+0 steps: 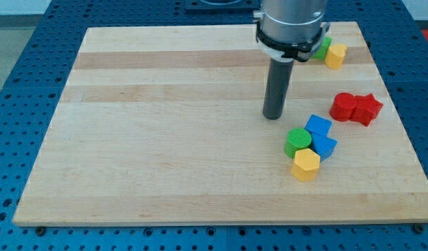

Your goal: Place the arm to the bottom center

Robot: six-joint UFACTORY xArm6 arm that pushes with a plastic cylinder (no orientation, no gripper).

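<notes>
My tip (273, 116) rests on the wooden board (165, 139) right of the middle, roughly halfway between the top and bottom edges and closer to the right edge than the left; the arm carries no fingers at all, only the straight dark rod, so it has hold of nothing and touches no block. Just toward the bottom right corner from my tip sits a tight cluster: a green cylinder (297, 141), a blue block (318, 127) above another blue block (325, 146), and a yellow hexagonal block (306, 164) at the cluster's lower end, all touching or nearly so. Near the right edge lie two red blocks (356, 108) pressed together, one rounded and one star-like. Up at the top right corner, partly hidden behind the arm's housing, are a green block (324, 47) and a yellow block (335, 55). The task concerns no block, only the spot at the middle of the bottom edge, which lies bare, well apart from my tip toward the view's bottom and left. I judge the travel as barely under way or not begun, since the tip stands far from that spot. The next move calls for a slide diagonally toward the bottom edge and leftward; the path runs over open wood, but it should start by veering left, because the green cylinder sits near the tip on its lower right and a straight downward stroke might graze it and shove the cluster
</notes>
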